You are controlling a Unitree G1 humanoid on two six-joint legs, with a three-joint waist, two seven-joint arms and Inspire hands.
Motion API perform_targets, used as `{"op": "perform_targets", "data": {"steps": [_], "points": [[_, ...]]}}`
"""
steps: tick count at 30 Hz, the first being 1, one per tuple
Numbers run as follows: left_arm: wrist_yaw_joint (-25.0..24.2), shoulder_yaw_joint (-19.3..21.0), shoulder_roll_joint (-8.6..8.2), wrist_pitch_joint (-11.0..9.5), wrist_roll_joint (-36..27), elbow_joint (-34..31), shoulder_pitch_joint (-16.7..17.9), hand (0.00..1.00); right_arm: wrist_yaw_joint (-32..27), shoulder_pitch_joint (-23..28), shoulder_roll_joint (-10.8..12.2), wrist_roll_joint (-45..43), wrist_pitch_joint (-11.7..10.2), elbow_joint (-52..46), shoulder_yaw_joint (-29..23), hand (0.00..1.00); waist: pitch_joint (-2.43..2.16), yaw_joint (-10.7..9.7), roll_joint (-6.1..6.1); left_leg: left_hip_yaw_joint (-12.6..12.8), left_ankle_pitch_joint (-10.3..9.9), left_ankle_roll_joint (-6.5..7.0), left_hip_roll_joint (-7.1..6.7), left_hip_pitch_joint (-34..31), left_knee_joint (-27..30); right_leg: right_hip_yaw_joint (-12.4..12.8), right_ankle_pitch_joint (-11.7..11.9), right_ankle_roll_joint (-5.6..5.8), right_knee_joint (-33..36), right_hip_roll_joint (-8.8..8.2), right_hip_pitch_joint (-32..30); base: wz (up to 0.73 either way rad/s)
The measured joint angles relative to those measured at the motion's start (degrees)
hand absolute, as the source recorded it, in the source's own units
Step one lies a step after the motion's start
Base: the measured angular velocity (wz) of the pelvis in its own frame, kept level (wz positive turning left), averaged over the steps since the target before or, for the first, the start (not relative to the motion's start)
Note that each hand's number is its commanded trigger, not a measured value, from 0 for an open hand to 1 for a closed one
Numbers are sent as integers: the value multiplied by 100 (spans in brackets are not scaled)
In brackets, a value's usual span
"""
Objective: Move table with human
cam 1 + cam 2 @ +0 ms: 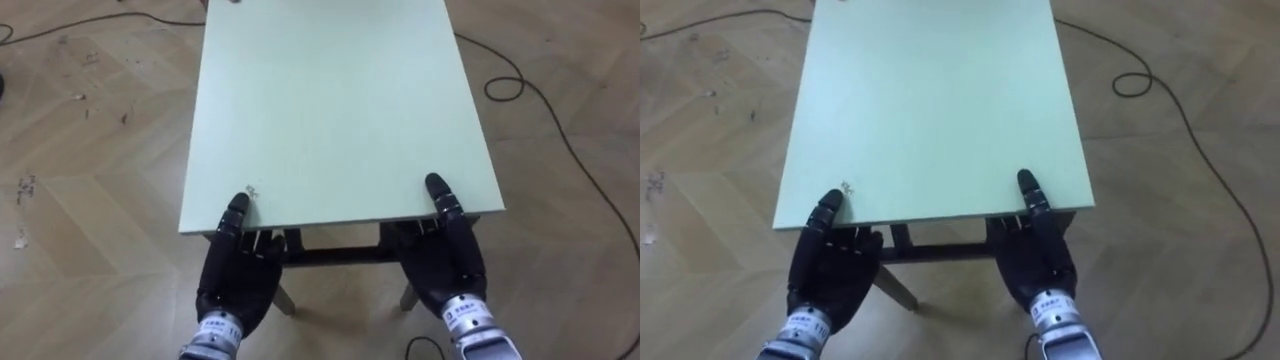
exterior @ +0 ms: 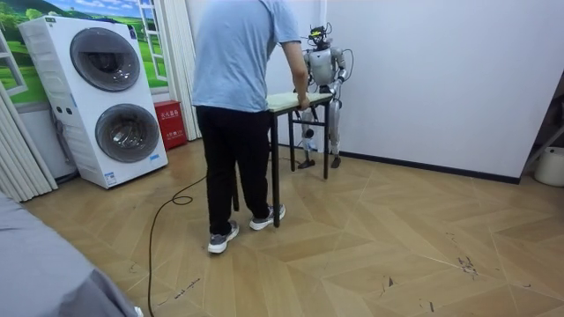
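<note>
Table (image 1: 340,100) stood between robot and person (image 2: 236,114), who held its far end; left hand (image 1: 235,275) and right hand (image 1: 445,260) each clamped the near edge, thumb on top, fingers beneath.

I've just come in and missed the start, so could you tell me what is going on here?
The robot and a person hold a pale green table between them. The robot stands at one end, its left hand and right hand clamping the near edge, thumbs on top, palms beneath. The person stands at the opposite end with a hand at the table's edge. Whether the legs are off the floor is unclear.
</note>
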Motion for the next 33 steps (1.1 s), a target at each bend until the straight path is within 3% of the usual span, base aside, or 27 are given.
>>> {"op": "perform_targets", "data": {"steps": [2,5,6,7,8,9,10,11,12,13,15,16,17,22,28,33], "points": [[-4,5,-2,2,10,54,0,100,11,42,71,-15,2,41,-26,100,0,-40,-17,13,102,106,-155,-89,-20,40,181,42,-149,-118,6,4],[-108,6,1,48,15,202,7,100,11,165,40,-28,67,46,-42,100,2,-17,-139,132,261,267,-363,-128,-60,164,558,110,-460,-229,55,-4],[-142,6,10,53,66,227,9,100,24,221,51,-34,105,46,-73,100,-1,-64,-227,132,316,335,-444,-181,-58,200,679,195,-553,-278,64,20],[-165,9,16,56,124,228,36,100,50,279,72,-37,132,46,-113,100,-15,-90,-292,119,348,393,-477,-254,-9,231,731,412,-556,-343,62,25],[-173,8,16,58,139,229,52,100,59,316,91,-36,136,45,-147,100,-22,-127,-309,117,351,412,-465,-280,38,292,706,548,-487,-353,67,36],[-181,-9,22,56,200,232,102,100,74,413,124,-33,148,45,-163,100,-32,-220,-324,115,373,426,-397,-282,75,453,414,631,2,-413,74,58],[-181,-59,25,60,275,233,126,100,168,548,141,-13,134,44,-191,100,-39,-308,-342,143,431,404,-323,-271,52,620,-42,651,676,-479,120,64],[-181,-82,24,66,328,233,135,100,220,617,160,1,114,44,-194,100,-44,-321,-370,172,473,389,-300,-261,10,677,-241,661,940,-510,171,52],[-207,-96,24,67,393,233,168,100,276,692,189,29,70,45,-199,100,-66,-307,-454,295,550,364,-281,-221,-97,817,-583,704,1200,-516,319,15],[-225,-96,26,65,404,232,218,100,281,710,185,34,52,46,-156,100,-67,-275,-470,392,571,337,-240,-167,-130,835,-752,778,1066,-480,551,-8],[-255,-89,16,37,416,223,275,100,278,712,174,34,8,47,-67,100,-69,-118,-479,469,579,276,-217,-109,-162,868,-757,767,570,-312,753,-39],[-280,-86,20,40,416,222,277,100,278,712,167,56,1,47,-71,100,-78,-39,-459,493,602,232,-161,-115,-198,871,-664,612,256,-191,855,-41],[-315,-74,50,39,455,220,283,100,278,718,158,108,-10,47,-62,100,-80,26,-456,543,654,179,-93,-42,-309,904,-531,576,-4,-71,949,-27],[-330,-75,131,35,461,161,298,100,300,705,142,154,-38,46,2,100,-87,187,-469,572,857,97,5,93,-614,879,-273,484,-652,174,1210,-8],[-379,-74,133,-6,450,78,431,100,330,665,75,162,-170,44,154,100,-82,285,-477,419,950,10,4,148,-853,717,-326,444,-756,216,1294,12],[-521,-118,116,-161,437,76,439,100,368,551,51,162,-274,45,228,100,-80,225,-482,74,979,-9,-6,-109,-736,266,-464,440,-726,150,1308,46]]}}
